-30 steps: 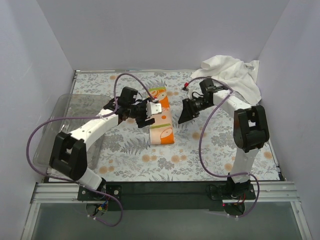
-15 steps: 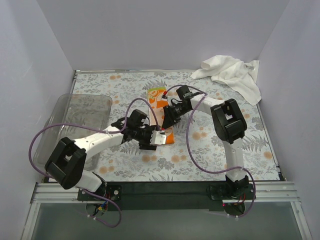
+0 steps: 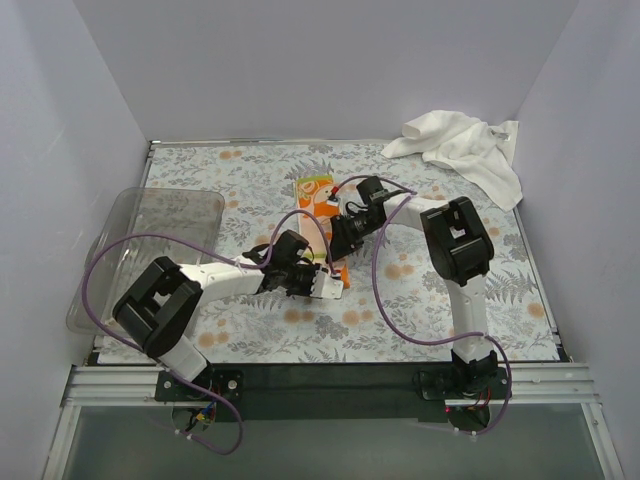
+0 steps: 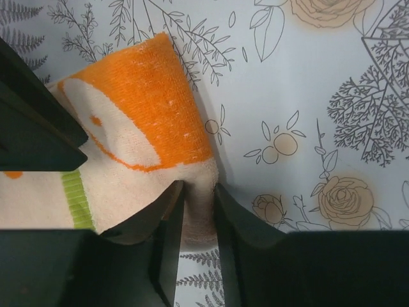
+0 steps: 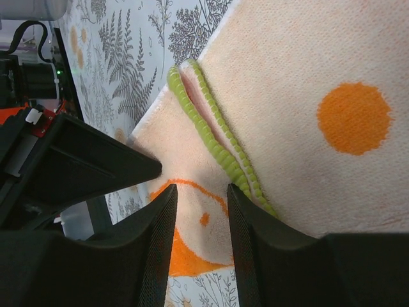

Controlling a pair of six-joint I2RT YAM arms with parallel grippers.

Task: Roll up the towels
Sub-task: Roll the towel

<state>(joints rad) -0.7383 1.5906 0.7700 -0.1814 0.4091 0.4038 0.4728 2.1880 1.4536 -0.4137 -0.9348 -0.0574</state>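
The small white cloth printed orange and green (image 3: 317, 193) lies folded in a strip mid-table. It also shows in the left wrist view (image 4: 140, 109) and the right wrist view (image 5: 307, 77). My left gripper (image 3: 326, 284) is at the strip's near end; in its wrist view (image 4: 199, 192) the jaws are closing on the cloth's pale edge. My right gripper (image 3: 341, 236) is low over the strip's middle; in its wrist view (image 5: 199, 188) the jaws are part shut with the cloth between the tips. The large plain white towel (image 3: 465, 145) lies crumpled at the back right.
A clear plastic bin (image 3: 150, 215) stands at the left edge. The fern-patterned table covering (image 3: 420, 290) spans the table. The two grippers sit close together over the cloth. White walls enclose the back and sides.
My left gripper moved toward me to the strip's near end and began closing on its edge. My right gripper swung left from beside the cloth to over its middle.
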